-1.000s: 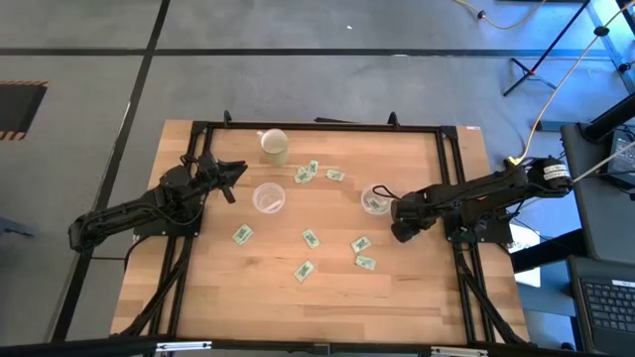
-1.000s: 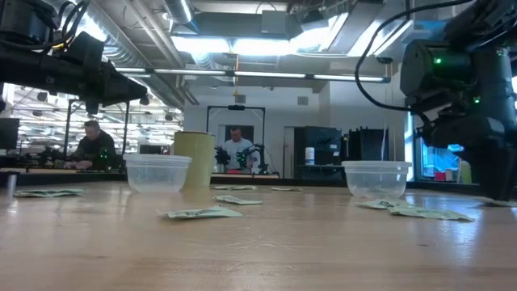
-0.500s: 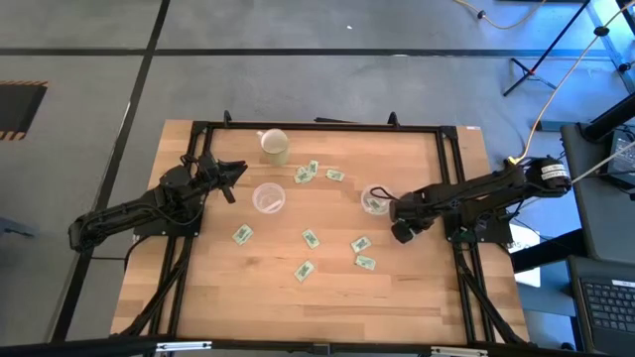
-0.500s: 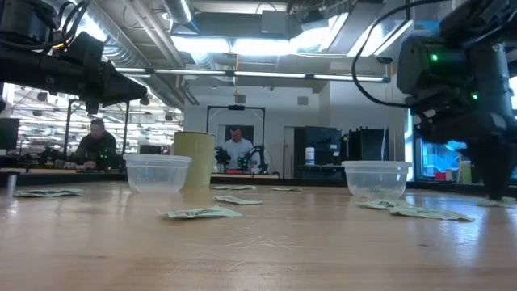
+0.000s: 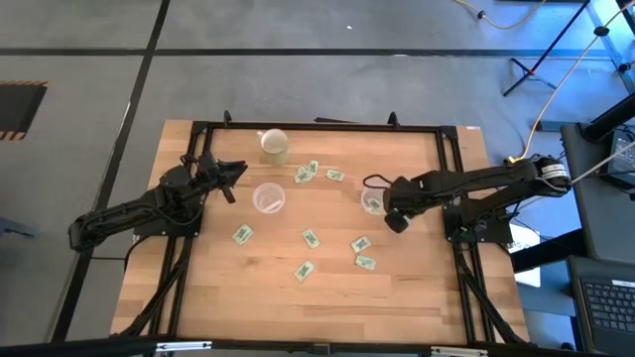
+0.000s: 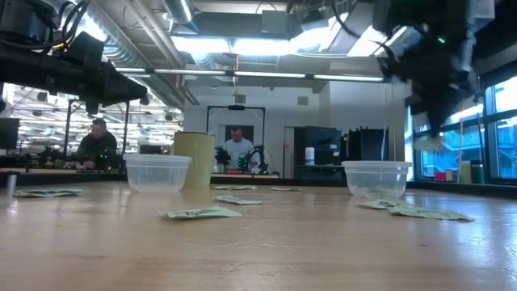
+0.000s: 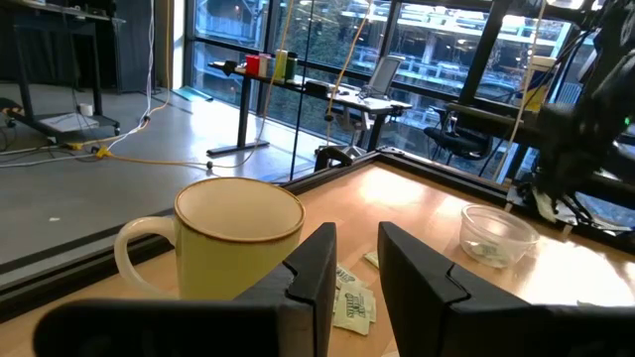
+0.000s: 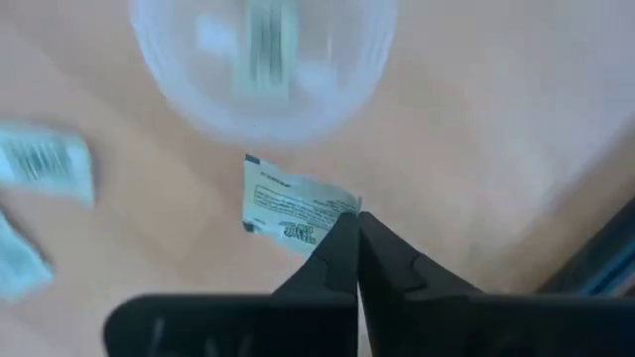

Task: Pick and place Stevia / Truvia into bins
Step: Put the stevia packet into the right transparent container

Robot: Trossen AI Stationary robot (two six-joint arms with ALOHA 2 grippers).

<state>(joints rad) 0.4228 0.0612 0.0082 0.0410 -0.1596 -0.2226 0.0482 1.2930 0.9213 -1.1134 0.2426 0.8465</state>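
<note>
the right tool (image 8: pixel 355 230) is pinched closed on the corner of one packet (image 8: pixel 294 214), which hangs flat from the fingertips, raised off the bench (image 5: pixel 417 288) just beside the right cup (image 5: pixel 374 201). holding it by a corner likely leaves the body free to fall cleanly once it is over the rim; the cup is next to the tool but not yet beneath the packet, so the carry looks nearly done and the drop is still to come. that cup already has at least one packet lying in it

the packet carries small dark print and a block of fine lines, too small to read; no brand can be made out

the left tool (image 7: pixel 354 260) waits at the far left of the bench, by the cream mug (image 7: pixel 238 233), fingers a little apart and empty. the left cup (image 5: pixel 268 198) sits near it. more packets lie loose on the bench: a cluster (image 5: pixel 309 173) by the mug and several spread across the middle (image 5: pixel 310 238), well apart from either cup
</note>
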